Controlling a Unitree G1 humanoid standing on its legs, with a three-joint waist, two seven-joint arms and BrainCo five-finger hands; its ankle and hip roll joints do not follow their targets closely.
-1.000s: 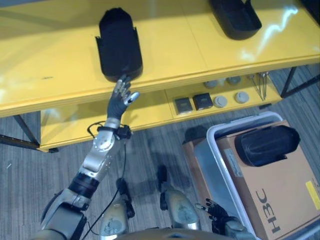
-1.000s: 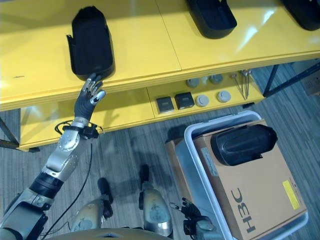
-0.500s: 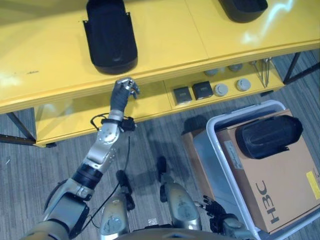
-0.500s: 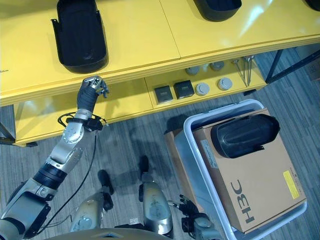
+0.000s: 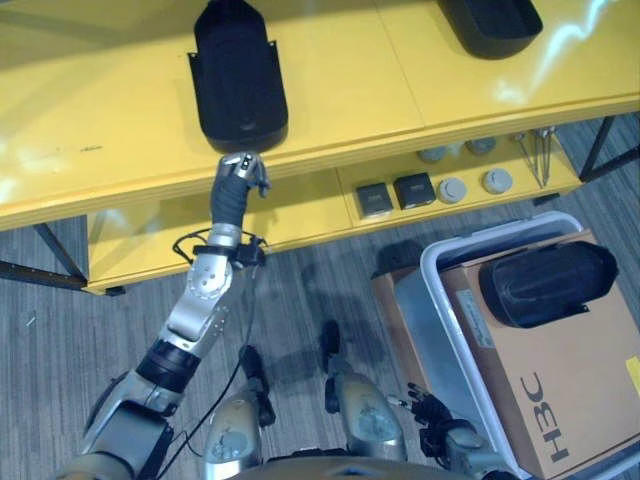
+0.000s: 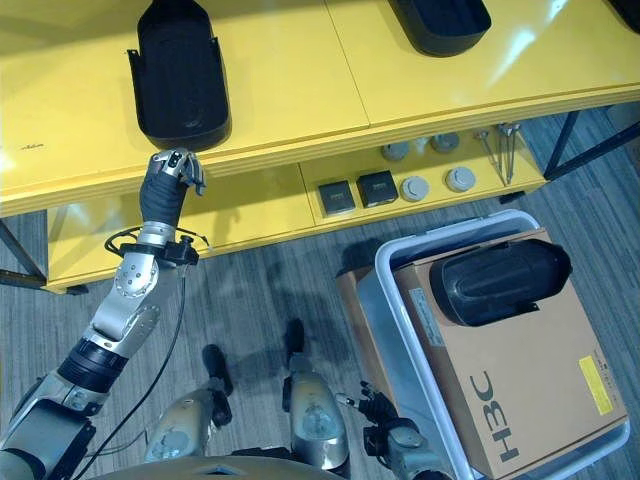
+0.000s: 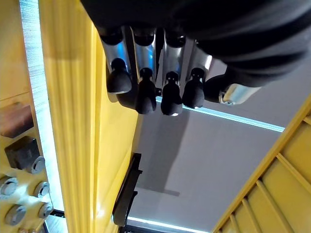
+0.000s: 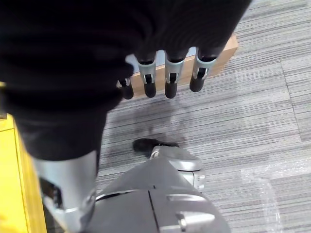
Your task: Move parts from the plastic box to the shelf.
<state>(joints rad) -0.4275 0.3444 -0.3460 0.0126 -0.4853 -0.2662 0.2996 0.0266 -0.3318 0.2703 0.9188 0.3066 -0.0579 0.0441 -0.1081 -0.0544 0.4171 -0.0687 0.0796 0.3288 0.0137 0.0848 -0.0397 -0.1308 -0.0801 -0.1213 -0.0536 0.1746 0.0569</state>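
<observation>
The left hand [image 5: 238, 178] is off the black part [image 5: 239, 76] now; its fingers, stretched against the part's near end a second ago, are curled at the shelf [image 5: 120, 180] edge.

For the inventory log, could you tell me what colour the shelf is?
The shelf is bright yellow, clearest in the right eye view.
</observation>
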